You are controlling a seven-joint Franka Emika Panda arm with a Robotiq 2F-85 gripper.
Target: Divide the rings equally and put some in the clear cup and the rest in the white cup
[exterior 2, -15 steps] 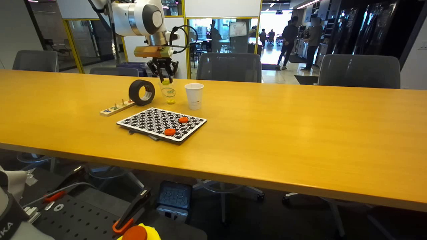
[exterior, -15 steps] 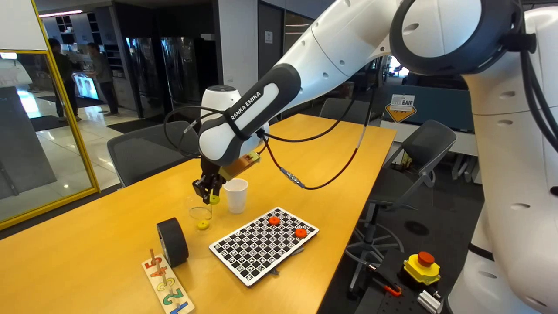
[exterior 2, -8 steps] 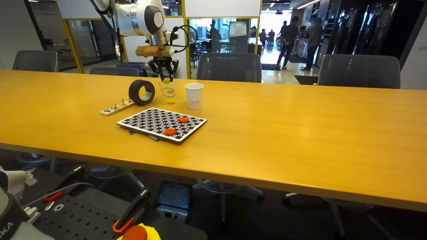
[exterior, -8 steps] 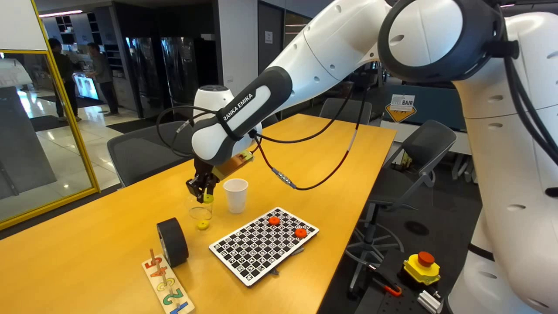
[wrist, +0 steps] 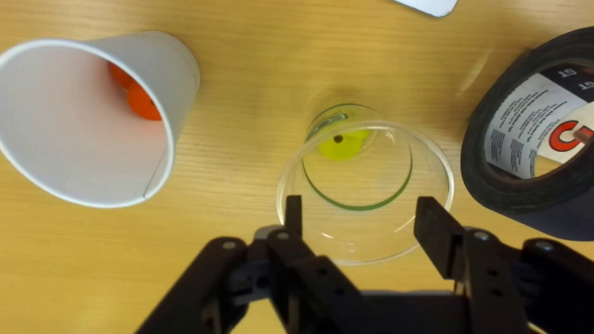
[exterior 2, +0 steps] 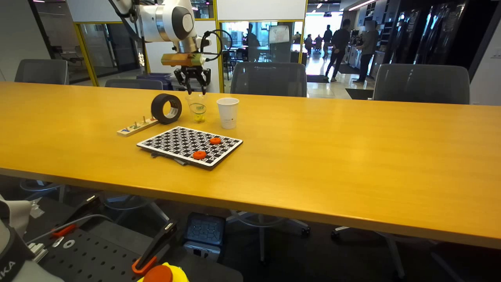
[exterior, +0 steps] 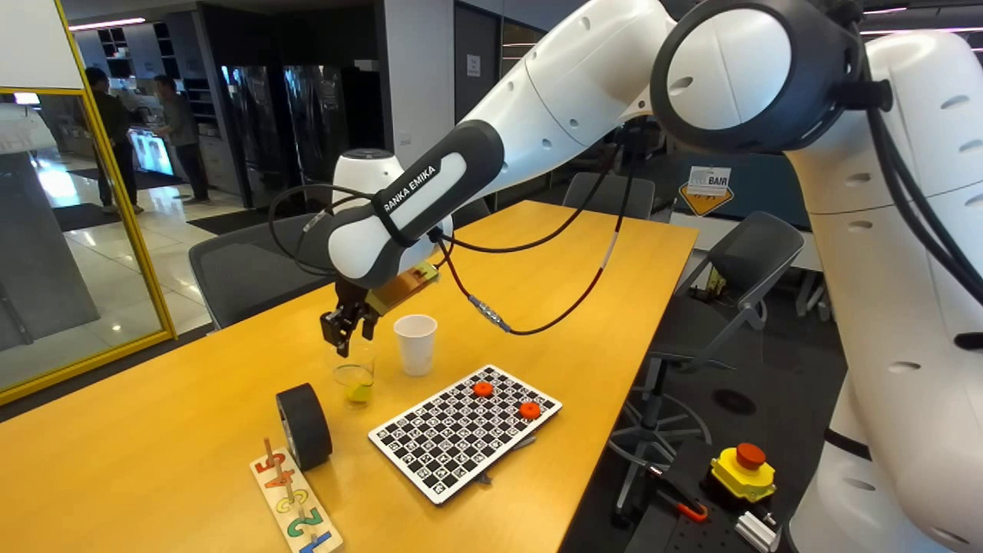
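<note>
Fingers parted, a clear gap between the tips, and they have hold of nothing! The gripper hangs right over the mouth of the clear cup; whether a tip brushes the rim, I cannot tell. Down inside that cup there's yellow: one yellow ring shows its hole, more yellow overlaps it, and the exact count is too hard to call. Next door, upright and apart, stands the white cup, and from the wrist view we spot two orange rings lying low inside it. Two loose rings, orange as well, sit apart on top of the checkered board, in plain sight in both exterior views. Across on the clear cup's other side, the black roll stands on its edge on the table, one end of the numbered peg board just beside it!
</note>
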